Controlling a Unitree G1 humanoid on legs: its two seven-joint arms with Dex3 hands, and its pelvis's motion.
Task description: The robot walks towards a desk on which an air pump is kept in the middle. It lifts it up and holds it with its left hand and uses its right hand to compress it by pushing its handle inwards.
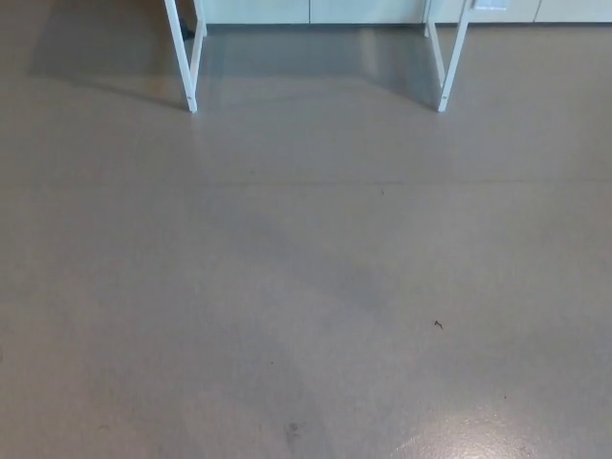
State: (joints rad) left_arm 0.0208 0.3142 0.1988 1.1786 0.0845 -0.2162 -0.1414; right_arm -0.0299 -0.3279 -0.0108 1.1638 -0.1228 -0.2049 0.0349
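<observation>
Smooth grey floor (306, 287) — glossy, faintly scuffed — reaches thin white metal legs (193, 57); neither hand shows.

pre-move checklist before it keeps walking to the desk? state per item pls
1. Desk ahead: ok, white desk legs and show at the top of the head view.
2. Floor on the way to the legs: ok, nothing standing on it, only a small dark speck.
3. Desktop in view: not ok, cut off above the frame.
4. Air pump located: cannot tell, not in view.
5. Left hand and right hand ready: cannot tell, neither shows.
</observation>
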